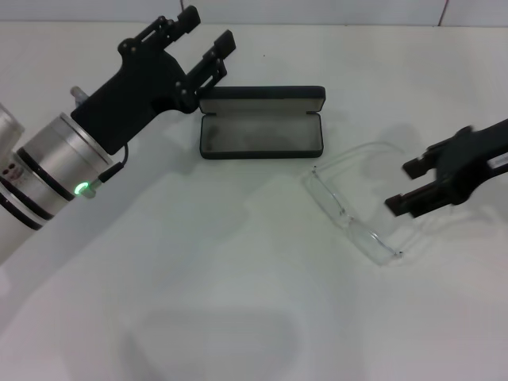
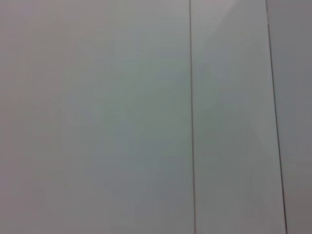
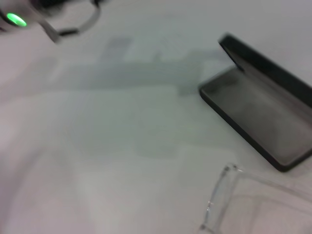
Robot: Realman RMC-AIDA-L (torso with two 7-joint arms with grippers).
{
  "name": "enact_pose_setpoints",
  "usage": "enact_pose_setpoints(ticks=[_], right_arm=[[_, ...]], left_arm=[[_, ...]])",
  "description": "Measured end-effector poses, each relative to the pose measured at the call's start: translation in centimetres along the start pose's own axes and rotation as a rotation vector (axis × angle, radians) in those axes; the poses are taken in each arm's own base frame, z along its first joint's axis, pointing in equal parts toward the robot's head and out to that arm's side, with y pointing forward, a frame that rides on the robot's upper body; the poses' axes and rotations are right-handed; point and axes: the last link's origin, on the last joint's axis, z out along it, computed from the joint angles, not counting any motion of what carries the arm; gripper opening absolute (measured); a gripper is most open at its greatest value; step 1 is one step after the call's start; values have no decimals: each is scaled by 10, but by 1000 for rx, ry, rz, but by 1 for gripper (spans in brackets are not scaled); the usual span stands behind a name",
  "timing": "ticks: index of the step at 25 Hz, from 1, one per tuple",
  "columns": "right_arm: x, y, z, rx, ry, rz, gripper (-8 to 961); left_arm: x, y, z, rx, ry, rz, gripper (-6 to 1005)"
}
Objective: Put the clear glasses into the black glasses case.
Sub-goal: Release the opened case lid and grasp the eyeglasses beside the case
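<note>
Clear glasses beside open black glasses case; left wrist view shows neither.

Glasses case: lay open on the table, centre rear, lid standing behind the tray. Clear glasses: lay on the table, to the right of and before the case, apart from it. My left gripper: hung left of the case, fingers spread. My right gripper: just right of the glasses, fingers parted.
</note>
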Motion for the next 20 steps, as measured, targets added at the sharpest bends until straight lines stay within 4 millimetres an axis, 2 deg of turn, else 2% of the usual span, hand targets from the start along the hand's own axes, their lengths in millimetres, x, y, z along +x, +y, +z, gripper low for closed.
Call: enact_pose_setpoints(ticks=[6,11,20], right_arm=[[-4,9,32,-19,79,-41,730],[-2,9,45,-11,93,-45,657],[-5,8,71,28,105,-83,657]], left_arm=[[-5,2,1,-10,-20,1,579],[-5,3,2,-18,-23,0,579],[-6,3,6,-33,-33,5,580]])
